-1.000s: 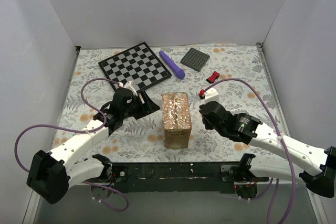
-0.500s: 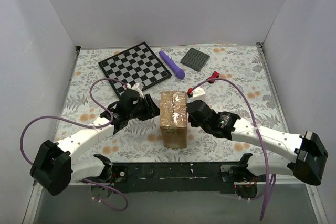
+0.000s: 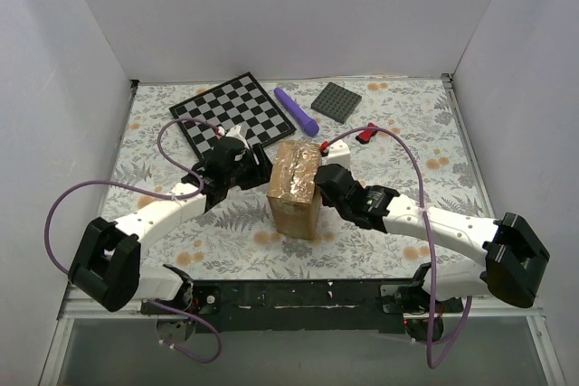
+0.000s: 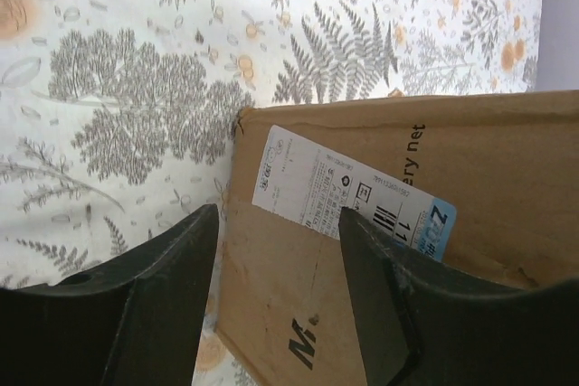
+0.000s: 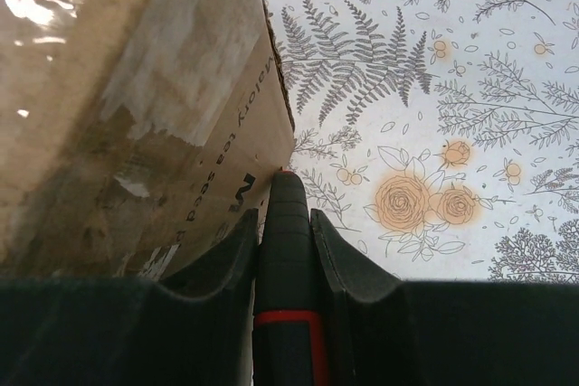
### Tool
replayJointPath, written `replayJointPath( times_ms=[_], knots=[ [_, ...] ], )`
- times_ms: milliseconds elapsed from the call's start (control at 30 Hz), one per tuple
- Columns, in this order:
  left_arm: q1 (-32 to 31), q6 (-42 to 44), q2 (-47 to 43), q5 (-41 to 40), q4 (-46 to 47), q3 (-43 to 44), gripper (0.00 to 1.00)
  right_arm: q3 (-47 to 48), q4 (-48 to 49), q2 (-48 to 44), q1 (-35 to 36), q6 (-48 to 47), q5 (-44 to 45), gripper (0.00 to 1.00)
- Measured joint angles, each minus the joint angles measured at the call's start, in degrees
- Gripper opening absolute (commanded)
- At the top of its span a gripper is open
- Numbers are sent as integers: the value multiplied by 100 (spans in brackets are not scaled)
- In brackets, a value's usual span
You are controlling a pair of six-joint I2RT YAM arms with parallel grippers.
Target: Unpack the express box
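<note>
The express box [image 3: 294, 189], a brown carton with glossy tape on top, stands tilted at the middle of the table. My left gripper [image 3: 257, 170] is at its left side, open; in the left wrist view its fingers [image 4: 172, 296] straddle a box face [image 4: 298, 314] that carries a white label [image 4: 348, 196]. My right gripper [image 3: 319, 182] is at the box's right side, shut on a black tool with a red band [image 5: 288, 259]. The tool's tip touches the printed side of the box [image 5: 136, 106] near its lower edge.
A checkerboard [image 3: 233, 115], a purple stick [image 3: 297, 110] and a dark grey square plate [image 3: 336, 101] lie at the back. A small red and black object [image 3: 366, 133] lies behind the right arm. White walls enclose the table on three sides.
Both grippers have closed in on the box from its two sides. The box has shifted away from the arms and now leans, turned slightly.
</note>
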Motion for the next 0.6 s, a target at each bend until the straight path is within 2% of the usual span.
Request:
replayJointPath(
  times_ms=[200,467,600],
  knots=[
    [39,85,319,-407,-140,601,77,0,48,-46,-227,9,31,1],
    [245,-31,-442,-1329,-557,682,82,66,-636,-946,-236,-24,302,1],
    [505,22,-1102,-1333,-573,678,82,278,-1158,-1443,-236,-199,509,1]
  ],
)
